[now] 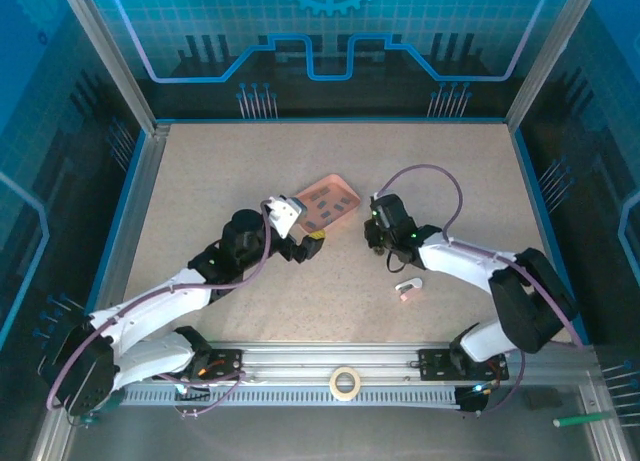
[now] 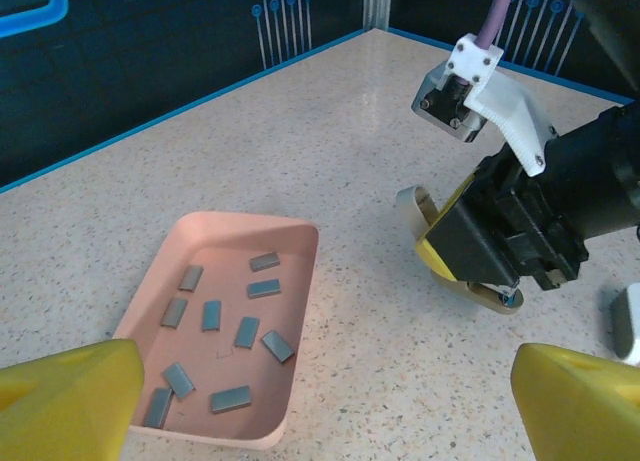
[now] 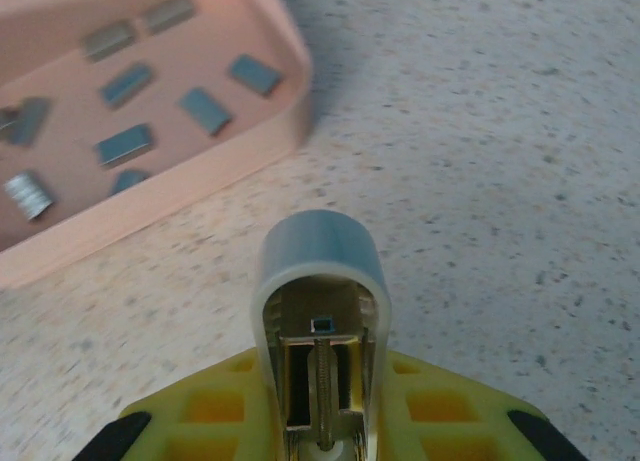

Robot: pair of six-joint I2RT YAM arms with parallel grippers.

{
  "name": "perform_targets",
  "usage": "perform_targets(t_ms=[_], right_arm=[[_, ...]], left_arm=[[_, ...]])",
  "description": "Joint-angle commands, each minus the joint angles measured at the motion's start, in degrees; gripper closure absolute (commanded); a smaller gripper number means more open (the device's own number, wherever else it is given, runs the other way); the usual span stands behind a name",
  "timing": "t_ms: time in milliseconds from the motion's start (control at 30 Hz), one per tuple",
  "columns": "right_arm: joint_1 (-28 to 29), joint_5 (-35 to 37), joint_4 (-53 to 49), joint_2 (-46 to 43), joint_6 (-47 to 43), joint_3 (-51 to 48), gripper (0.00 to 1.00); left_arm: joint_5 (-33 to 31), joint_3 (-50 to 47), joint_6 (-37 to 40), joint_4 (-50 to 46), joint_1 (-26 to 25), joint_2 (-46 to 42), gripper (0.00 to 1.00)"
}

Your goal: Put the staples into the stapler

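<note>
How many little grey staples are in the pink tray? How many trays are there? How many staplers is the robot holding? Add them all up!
staples showing in the tray: 10
tray: 1
stapler held in the right gripper: 1
total: 12

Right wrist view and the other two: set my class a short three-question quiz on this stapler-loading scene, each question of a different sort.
1. True or false: the staples lie inside the pink tray.
2. What does the right end effector grip? A the stapler; B the pink tray; C nothing.
3. Fill in: the fingers of the left end effector stand wide ____.

Key: 1 true; 2 A; 3 open.
</note>
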Motion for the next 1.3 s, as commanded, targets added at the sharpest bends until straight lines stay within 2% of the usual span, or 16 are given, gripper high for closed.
perform_targets(t_ms=[0,567,667,800,900,1000,1133,1267], right_arm=[[-1.5,5.9,-0.1,3.4,6.0,2.9,0.82],[-4.0,5.4,0.5,11.2,7.1,4.8,0.78],[-3.9,4.0,0.3,11.8,6.6,5.1,0.74],[-4.0,2.2,-0.3,11.0,5.7,5.3,0.61],[-3.9,1.7,-1.7,8.3,5.2,5.2,0.52],[-4.0,2.0,-6.0,3.6,4.9,5.3,0.48],[-4.7,1.6,-18.4,-5.8,7.3,5.1,0.48],[-6.4,-3.5,-32.7,-14.7,14.0,3.3,0.45]], left_arm=[[-2.3,-0.2,-1.5,1.5,-0.2,0.9,0.04],[-1.9,1.4,-1.5,1.7,-0.2,4.4,0.04],[-2.0,1.5,-1.5,1.7,-0.2,4.7,0.04],[-2.0,1.9,-1.4,1.1,-0.2,4.7,0.04],[-2.1,2.1,-1.0,0.4,-0.2,4.5,0.04],[-2.0,2.5,-1.0,-0.5,-0.2,4.2,0.04],[-1.4,3.3,-1.5,-2.5,-0.2,3.6,0.04],[-1.2,3.7,-2.6,-4.1,-0.2,3.6,0.04]])
